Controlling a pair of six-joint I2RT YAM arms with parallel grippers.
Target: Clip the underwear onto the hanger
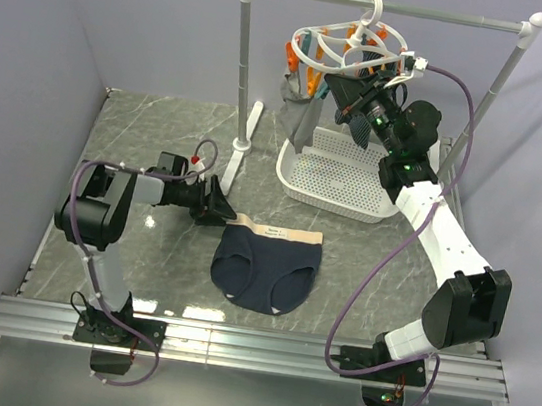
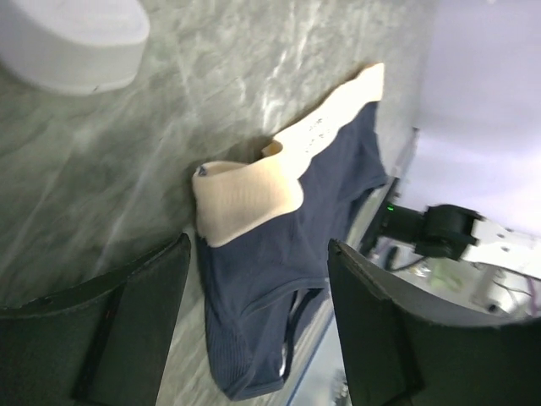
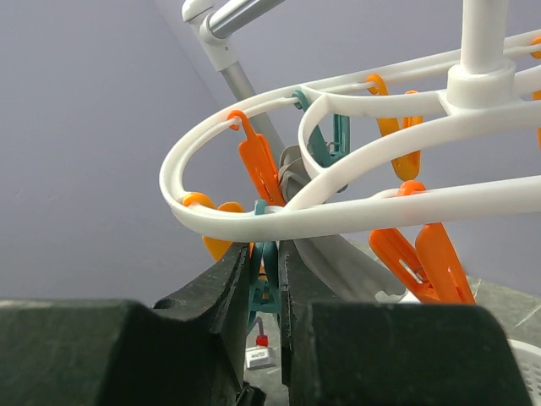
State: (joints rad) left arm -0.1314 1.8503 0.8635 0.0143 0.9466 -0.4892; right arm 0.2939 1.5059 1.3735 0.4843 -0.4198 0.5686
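Marbled table (image 1: pixel 159 137), underwear (image 1: pixel 267 268) (right gripper (image 3: pixel 264 258): clothespin (image 3: pixel 269 296))

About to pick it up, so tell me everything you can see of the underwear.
The underwear is dark navy ribbed-looking fabric with a wide beige waistband bearing small print. It lies flat on the grey table, waistband toward the basket, leg openings toward the arms. Its left waistband corner is folded up, just ahead of the open left gripper, not pinched. Nothing else touches it.
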